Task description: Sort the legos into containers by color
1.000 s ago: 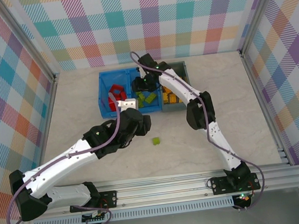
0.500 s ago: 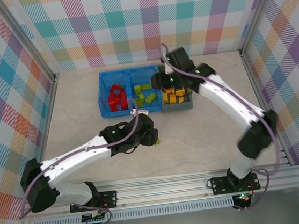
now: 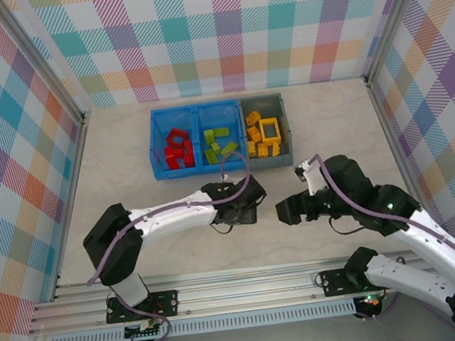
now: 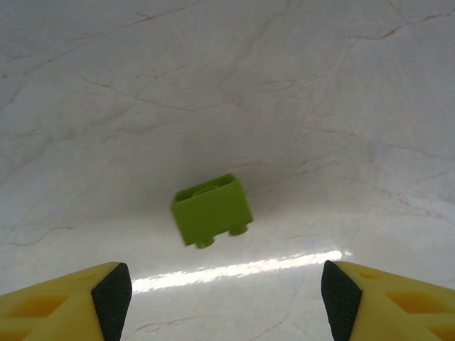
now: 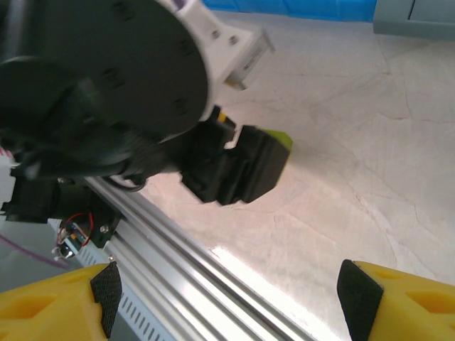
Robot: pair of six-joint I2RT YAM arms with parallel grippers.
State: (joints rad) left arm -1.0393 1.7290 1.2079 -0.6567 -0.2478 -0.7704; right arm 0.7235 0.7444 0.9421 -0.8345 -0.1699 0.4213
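Right gripper point(image 3: 288, 210) has withdrawn from over the blue bin point(image 3: 180, 173), fingers point(image 5: 398, 298) apart, empty. Left gripper point(image 4: 227, 295), spread wide, hangs over the lime brick point(image 4: 211, 209) loose on the table point(image 4: 320, 106); right wrist view catches its corner.

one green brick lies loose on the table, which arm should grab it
Left. The left gripper hangs open directly over the green brick; the right gripper, also open, sits off to the side.

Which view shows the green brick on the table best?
Left wrist view: the green brick lies whole between the open fingers. Right wrist view catches one corner behind the left arm; from above that arm hides it.
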